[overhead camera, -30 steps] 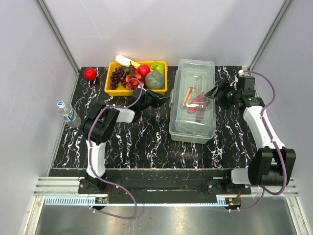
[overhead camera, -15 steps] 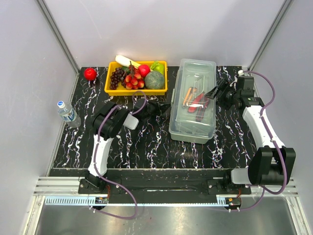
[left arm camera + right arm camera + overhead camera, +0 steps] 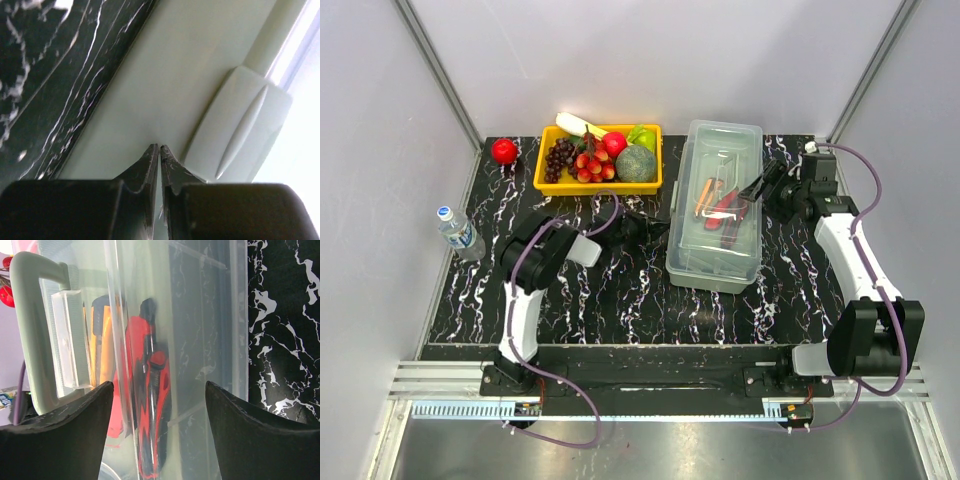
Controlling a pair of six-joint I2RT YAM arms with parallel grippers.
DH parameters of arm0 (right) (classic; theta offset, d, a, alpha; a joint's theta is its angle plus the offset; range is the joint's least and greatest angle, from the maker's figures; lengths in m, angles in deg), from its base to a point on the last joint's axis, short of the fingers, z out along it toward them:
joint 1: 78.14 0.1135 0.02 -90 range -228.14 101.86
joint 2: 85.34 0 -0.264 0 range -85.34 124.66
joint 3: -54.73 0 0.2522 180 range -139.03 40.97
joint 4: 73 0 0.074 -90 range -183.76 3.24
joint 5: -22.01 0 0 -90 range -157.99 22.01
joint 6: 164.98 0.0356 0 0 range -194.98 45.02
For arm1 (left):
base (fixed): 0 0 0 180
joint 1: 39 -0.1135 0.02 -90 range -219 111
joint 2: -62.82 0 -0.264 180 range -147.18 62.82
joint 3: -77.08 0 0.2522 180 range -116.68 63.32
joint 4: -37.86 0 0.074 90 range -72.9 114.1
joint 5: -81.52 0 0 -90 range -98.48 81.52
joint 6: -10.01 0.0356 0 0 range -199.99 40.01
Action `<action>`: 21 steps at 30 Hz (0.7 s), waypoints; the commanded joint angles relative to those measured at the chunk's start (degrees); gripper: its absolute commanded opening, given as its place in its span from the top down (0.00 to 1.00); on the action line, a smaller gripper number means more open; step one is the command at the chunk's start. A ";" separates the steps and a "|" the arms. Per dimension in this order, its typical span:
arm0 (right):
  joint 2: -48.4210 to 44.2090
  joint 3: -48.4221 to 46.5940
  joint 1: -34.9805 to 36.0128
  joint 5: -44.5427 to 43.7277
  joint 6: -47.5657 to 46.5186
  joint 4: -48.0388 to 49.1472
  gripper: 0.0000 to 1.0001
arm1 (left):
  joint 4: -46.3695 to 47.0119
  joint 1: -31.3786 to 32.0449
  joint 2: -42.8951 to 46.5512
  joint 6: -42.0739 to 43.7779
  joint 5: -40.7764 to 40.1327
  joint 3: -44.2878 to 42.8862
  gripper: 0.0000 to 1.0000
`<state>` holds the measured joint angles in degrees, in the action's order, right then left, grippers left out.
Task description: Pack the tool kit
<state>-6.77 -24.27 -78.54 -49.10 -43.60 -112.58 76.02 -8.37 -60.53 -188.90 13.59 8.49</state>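
Looking at this from beside the rig, I'd say we're at the closing-up end of the job. The toolbox sits at about 1 o'clock from the middle of the worktop. Its clear lid looks to be down, and the red-handled tool and an orange-handled tool are already lying inside, visible through the plastic next to the handle.

The left jaws are at the box's 9 o'clock side, pinched almost fully together with only a hairline slit and nothing held between them. The tips sit against the pale side wall, just at the 9 o'clock side of the latch in the wrist view. My guess is they're closed like that on purpose, since closed tips make a stiff little poker for pushing a latch home.

The right jaws are at the box's 3 o'clock edge, spread wide and empty, with the lid showing between them. That looks like bracing to me, so the box doesn't skid away when the other side gets pushed. Honestly I can't tell from here whether they actually touch the lid or just hover over it.

The yellow fruit tray at 11 o'clock and the water bottle out at 9 o'clock are well clear of all this. If the left tips slide off that smooth wall, the push misses the latch.
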 commanded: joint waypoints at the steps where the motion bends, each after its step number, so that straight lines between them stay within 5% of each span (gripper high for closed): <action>1: 0.36 -4.37 2.60 0.10 -0.44 -1.94 0.21 | -21.90 -1.44 10.57 15.96 2.73 -1.50 0.85; 2: 0.71 -5.25 2.51 -0.78 -0.87 -2.73 0.21 | -26.56 -2.06 12.24 20.35 1.50 -2.21 0.75; 7: 0.89 -10.35 2.60 -5.88 -2.28 -5.55 0.21 | -44.25 -3.91 19.27 36.19 -5.35 -6.07 0.60; 16: -4.29 -15.54 1.64 -18.62 -4.65 -9.77 0.10 | -61.39 -8.31 34.74 56.40 -13.88 -7.66 0.25; 21: -9.82 -12.91 1.28 -34.07 -5.62 -11.09 0.04 | -72.30 -8.40 44.49 68.37 -19.86 -7.06 0.06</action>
<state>-10.99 -37.23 -76.80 -68.33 -47.36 -122.22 13.36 -16.91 -24.18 -133.31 0.34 2.61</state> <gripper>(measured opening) 0.942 0.887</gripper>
